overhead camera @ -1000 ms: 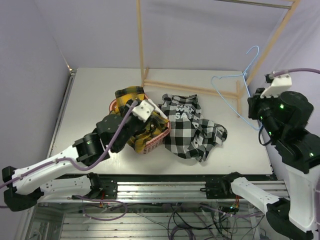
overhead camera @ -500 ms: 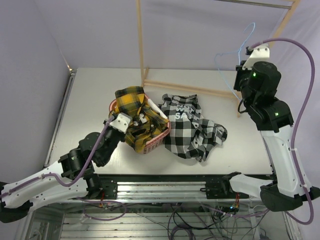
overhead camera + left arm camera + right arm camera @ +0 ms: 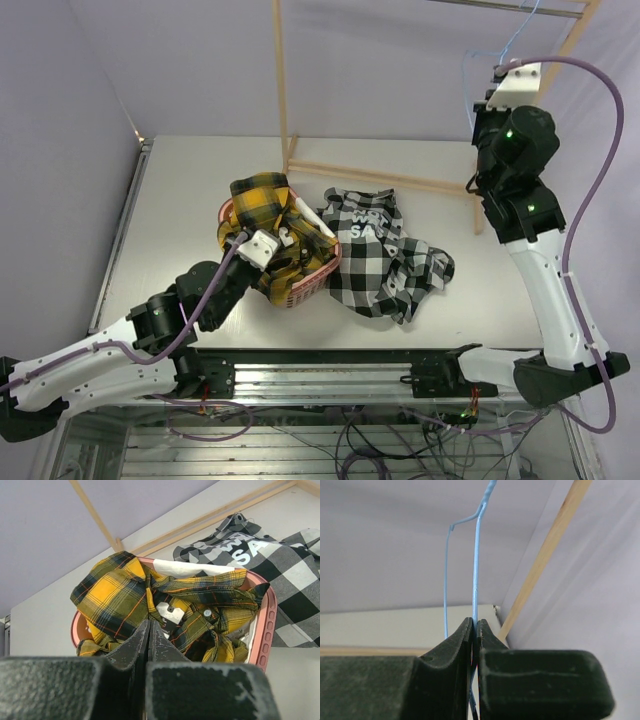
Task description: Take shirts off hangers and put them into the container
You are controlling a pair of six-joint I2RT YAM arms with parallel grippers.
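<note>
Right gripper (image 3: 474,628) clamps hanger (image 3: 476,570) beside rack post (image 3: 555,545); left gripper (image 3: 149,631), closed empty, faces basket rim (image 3: 270,615).

The yellow plaid shirt (image 3: 262,202) buries most of the basket (image 3: 303,290). The hanger (image 3: 475,570) runs off the right wrist view's top edge, its lower wire hidden behind the right pincer (image 3: 474,630). Folds swallow part of the black-and-white shirt's (image 3: 380,265) lettering.
</note>
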